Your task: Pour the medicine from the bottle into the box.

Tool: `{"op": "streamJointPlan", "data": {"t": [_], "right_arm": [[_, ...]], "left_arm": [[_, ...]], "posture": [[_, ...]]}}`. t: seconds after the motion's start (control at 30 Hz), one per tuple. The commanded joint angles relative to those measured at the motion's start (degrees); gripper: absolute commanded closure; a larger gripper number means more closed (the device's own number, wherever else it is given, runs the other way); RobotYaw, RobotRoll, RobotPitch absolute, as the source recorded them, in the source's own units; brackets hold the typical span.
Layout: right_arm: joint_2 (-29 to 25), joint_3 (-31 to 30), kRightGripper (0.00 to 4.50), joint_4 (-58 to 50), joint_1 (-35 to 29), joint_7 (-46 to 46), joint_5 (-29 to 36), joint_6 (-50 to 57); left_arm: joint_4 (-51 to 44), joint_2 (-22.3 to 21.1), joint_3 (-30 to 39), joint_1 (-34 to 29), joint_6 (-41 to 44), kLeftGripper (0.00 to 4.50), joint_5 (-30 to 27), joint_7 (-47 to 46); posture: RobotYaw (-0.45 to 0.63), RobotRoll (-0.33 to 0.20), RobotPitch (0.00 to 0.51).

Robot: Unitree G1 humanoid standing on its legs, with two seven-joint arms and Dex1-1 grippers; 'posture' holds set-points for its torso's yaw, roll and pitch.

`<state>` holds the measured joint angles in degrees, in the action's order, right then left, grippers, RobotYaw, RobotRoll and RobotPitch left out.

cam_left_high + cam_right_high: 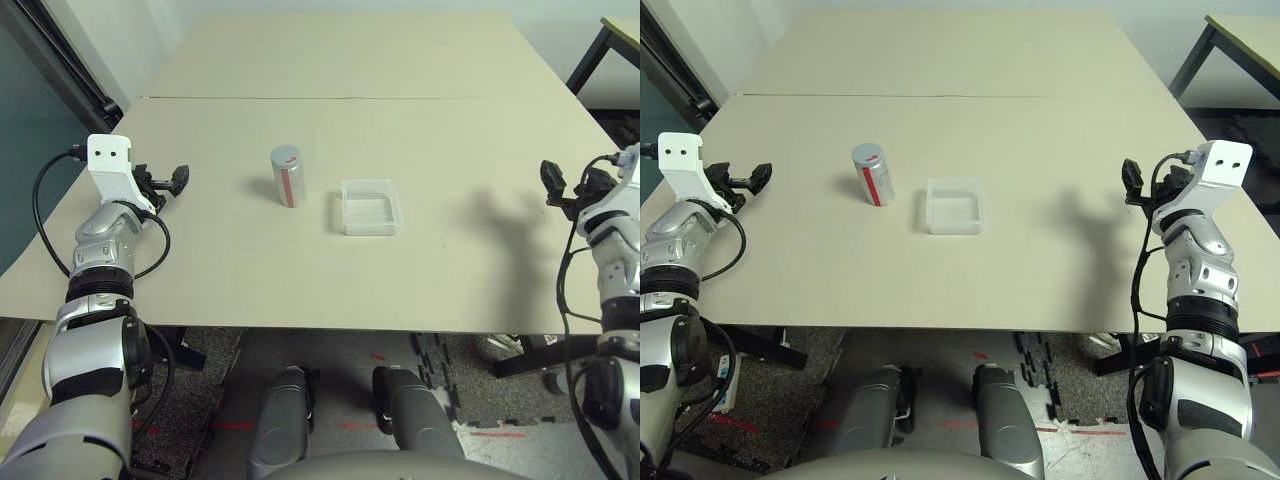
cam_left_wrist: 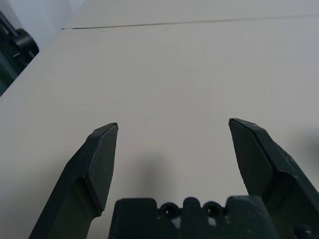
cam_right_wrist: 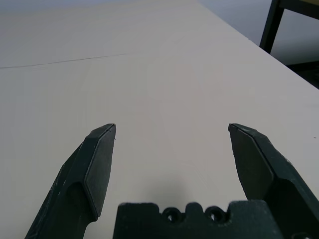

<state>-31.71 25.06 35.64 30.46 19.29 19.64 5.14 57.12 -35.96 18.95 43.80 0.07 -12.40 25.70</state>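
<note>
The bottle [image 1: 287,176] is stood upright mid-table [image 1: 250,280], capped, with the box [image 1: 370,207] set just beside it. The left gripper [image 1: 176,180] and right gripper [image 1: 1131,180] are held spread wide and empty, well apart from both, with bare table between.

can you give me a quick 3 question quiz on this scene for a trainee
1. True or false: the bottle stands upright with its cap on.
2. Which gripper is nearer the box? A) left gripper B) right gripper C) neither, both grip it
3. Fill in: both grippers' jaws are ____ and hold nothing.

Key
1. True
2. B; the box lies to the right of the bottle, apart from it.
3. Open
</note>
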Motion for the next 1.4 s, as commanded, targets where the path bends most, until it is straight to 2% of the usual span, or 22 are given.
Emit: {"op": "streamJointPlan", "data": {"t": [0.03,0.27,0.5,0.67,0.8,1.0,1.23,1.4], "right_arm": [[0.45,0.83,0.0,-1.96,-1.19,-0.43,0.92,0.44],[-0.89,-0.07,0.0,-3.95,-0.55,2.89,1.82,2.52],[-5.63,-4.63,0.0,-9.34,1.09,15.94,3.99,11.64],[-7.53,-7.6,0.0,-13.05,1.46,23.98,5.77,17.23],[-7.14,-10.41,0.0,-18.03,2.21,29.29,7.83,21.54],[-6.55,-12.96,0.0,-25.4,1.35,32.61,10.67,27.97],[-6.61,-13.51,0.0,-28.08,0.2,32.92,11.55,31.13],[-5.96,-13.39,0.0,-29.62,-0.96,32.06,11.72,31.86]], "left_arm": [[1.18,0.0,0.78,0.14,0.39,0.04,-0.6,-0.77],[-0.24,-0.27,0.31,1.0,1.39,0.04,-1.09,1.05],[-0.54,-6.17,-0.48,4.5,3.95,0.04,-1.45,12.35],[-6.85,-7.8,-1.24,4.09,11.59,0.04,-3.89,20.38],[-21.0,-6.83,-2.36,-0.61,21.02,0.04,-7.61,24.65],[-38.18,-3.01,-4.72,-5.84,31.32,0.04,-11.37,23.46],[-44.73,-0.01,-8.46,-9.28,33.7,0.04,-11.5,23.72],[-44.71,1.78,-13.6,-10.95,29.21,0.04,-8.7,25.26]], "posture": [[0.03,0.0,0.13],[0.03,0.0,0.128],[0.08,0.0,0.109],[0.08,0.0,0.107],[0.09,0.0,0.107],[0.08,0.0,0.107],[0.06,0.0,0.107],[0.04,0.0,0.109]]}}
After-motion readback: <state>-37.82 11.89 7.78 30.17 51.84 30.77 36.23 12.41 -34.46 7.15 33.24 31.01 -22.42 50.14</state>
